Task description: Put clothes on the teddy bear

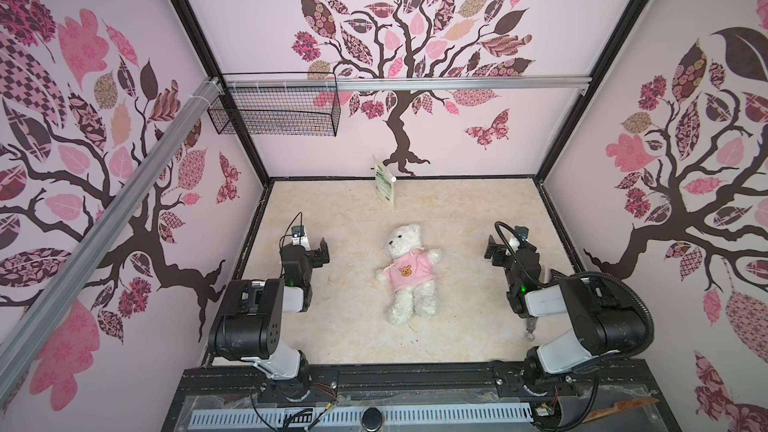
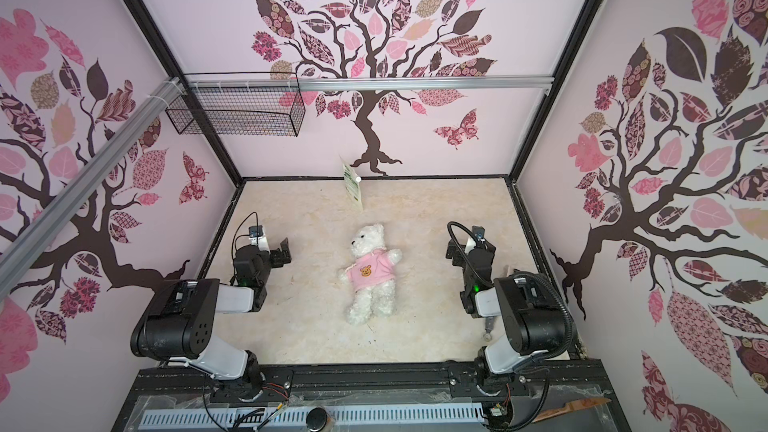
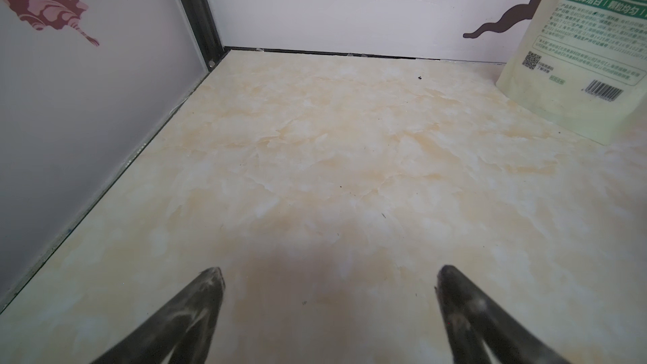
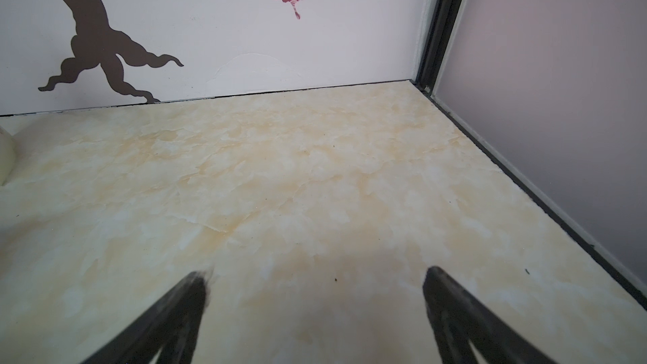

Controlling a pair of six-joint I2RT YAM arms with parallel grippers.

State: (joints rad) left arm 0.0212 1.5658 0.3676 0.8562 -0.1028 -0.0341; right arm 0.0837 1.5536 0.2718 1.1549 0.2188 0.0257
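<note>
The small white fluffy teddy bear (image 1: 409,274), wearing its pink hooded top (image 1: 408,272), lies mid-table between my arms. My left gripper (image 3: 329,274) and right gripper (image 4: 315,274) gape wide, empty, over the bare cream marbled tabletop (image 1: 340,326), walls near outside.

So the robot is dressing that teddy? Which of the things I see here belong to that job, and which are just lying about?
Part of the job:
- small white fluffy teddy bear, lying on its back
- pink hooded top with a bear-face patch, already on the bear
- left gripper and right gripper, both open and empty

Just lying about:
- pale green printed pouch at the back wall
- black wire basket on the rail
</note>
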